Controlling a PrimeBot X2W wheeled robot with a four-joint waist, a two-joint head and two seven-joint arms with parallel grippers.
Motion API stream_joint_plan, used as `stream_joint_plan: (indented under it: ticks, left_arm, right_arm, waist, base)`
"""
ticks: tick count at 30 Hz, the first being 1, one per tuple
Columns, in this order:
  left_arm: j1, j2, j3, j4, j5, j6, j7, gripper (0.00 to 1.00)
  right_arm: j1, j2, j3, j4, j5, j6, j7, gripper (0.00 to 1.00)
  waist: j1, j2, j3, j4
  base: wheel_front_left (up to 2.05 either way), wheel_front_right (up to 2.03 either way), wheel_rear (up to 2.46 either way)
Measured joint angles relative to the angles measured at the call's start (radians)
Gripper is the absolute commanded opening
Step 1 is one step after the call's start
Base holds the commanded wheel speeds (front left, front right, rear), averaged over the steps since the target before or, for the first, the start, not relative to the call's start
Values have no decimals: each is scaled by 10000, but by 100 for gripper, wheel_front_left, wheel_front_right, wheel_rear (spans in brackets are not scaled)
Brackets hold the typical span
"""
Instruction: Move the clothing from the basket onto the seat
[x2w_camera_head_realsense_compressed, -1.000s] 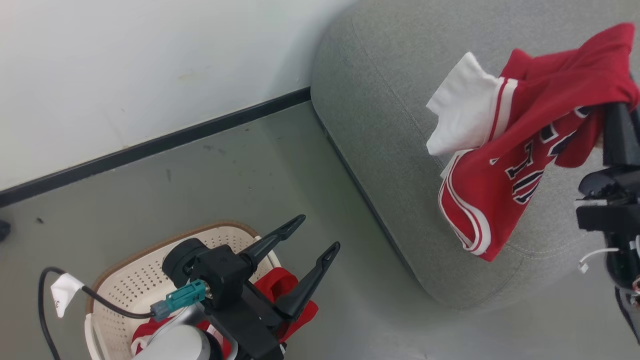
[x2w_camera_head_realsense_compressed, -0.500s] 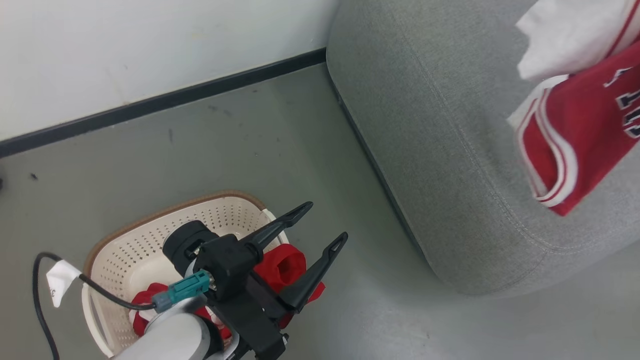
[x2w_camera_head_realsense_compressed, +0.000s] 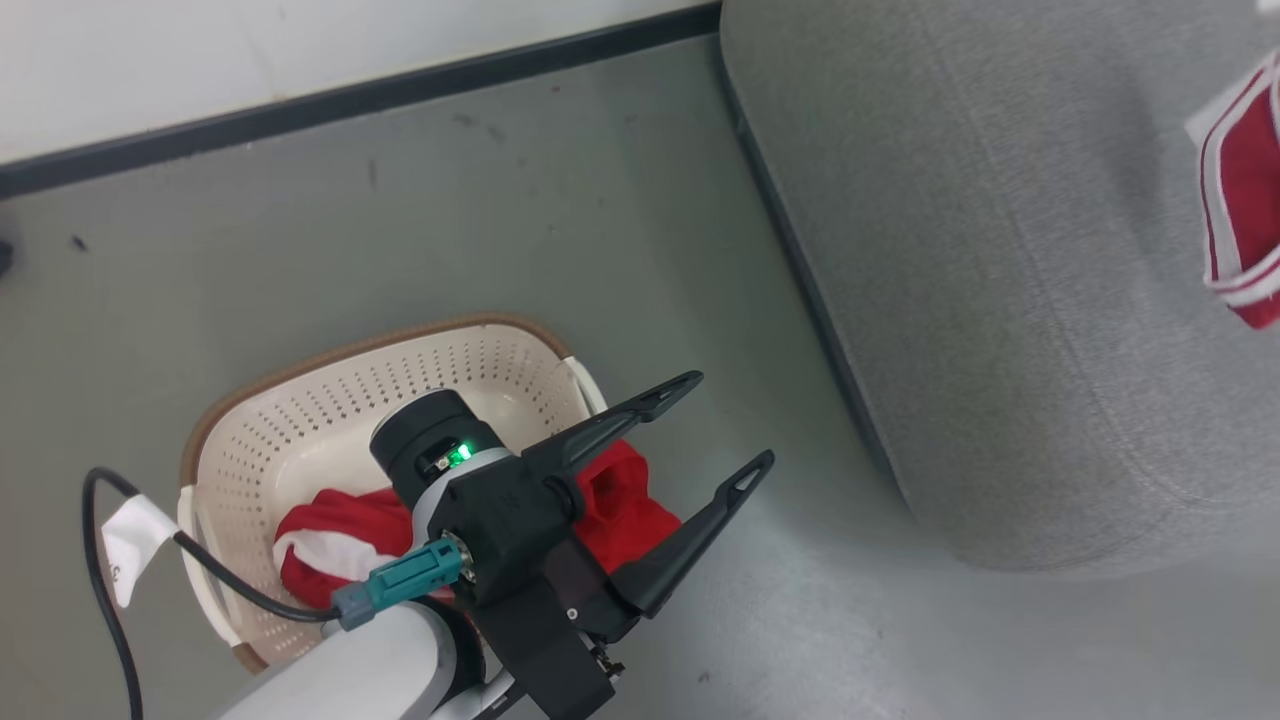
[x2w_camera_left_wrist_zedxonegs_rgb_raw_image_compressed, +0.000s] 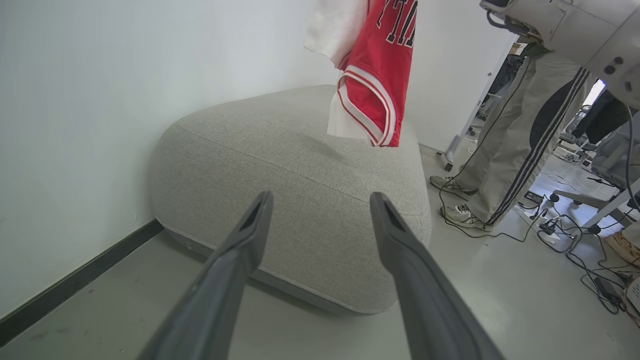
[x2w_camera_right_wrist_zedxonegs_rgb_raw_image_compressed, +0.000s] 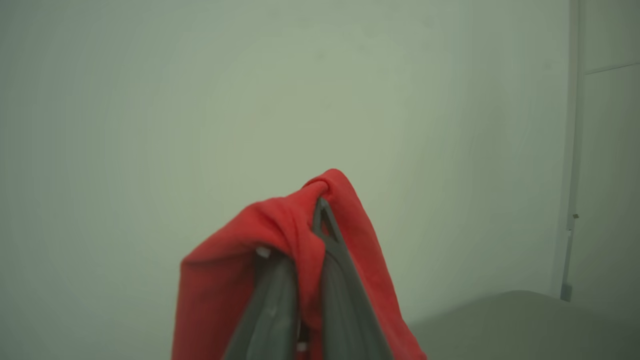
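Jaws of the right gripper (x2w_camera_right_wrist_zedxonegs_rgb_raw_image_compressed: 310, 240) are clamped on a red jersey (x2w_camera_left_wrist_zedxonegs_rgb_raw_image_compressed: 372, 60) hanging over the grey seat (x2w_camera_left_wrist_zedxonegs_rgb_raw_image_compressed: 300, 165), while those of the left gripper (x2w_camera_head_realsense_compressed: 731, 418) stand wide apart near the basket (x2w_camera_head_realsense_compressed: 330, 400), where more red clothing (x2w_camera_head_realsense_compressed: 330, 520) lies inside.

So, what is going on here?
The right gripper is shut on a red jersey with white trim, which dangles over the large grey fabric sofa. The left gripper is open near the cream perforated plastic basket, where more red and white clothing lies. A person stands beside the sofa.
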Motion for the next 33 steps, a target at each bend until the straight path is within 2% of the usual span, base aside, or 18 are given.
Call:
stream_joint_plan:
  ticks: [7,13,20,28,33]
  left_arm:
    - [-390,21,-109,-385,86,-6,88,100]
    - [-709,61,-107,-424,104,-10,163,100]
    - [-752,125,-140,-267,104,-13,157,100]
    - [-903,138,-224,-148,100,-88,71,100]
    - [-912,150,-291,94,75,-88,-29,100]
  right_arm:
    - [-368,-575,-562,617,-282,-673,54,0]
    - [-293,-571,-424,1216,-823,-1112,81,0]
    - [143,-493,324,2197,-1797,-1350,194,0]
    - [376,-418,918,3175,-2360,-1367,826,0]
    - [851,35,1279,3917,-2458,-1444,1597,0]
  waist:
    - [0,0,609,327]
    - [0,0,1142,560]
    - [0,1,1525,733]
    - [-1,0,1575,777]
    - [-1,1,1483,786]
  base:
    - [0,0,0]
    - [0,0,0]
    - [0,0,0]
    - [0,0,0]
    - [0,0,0]
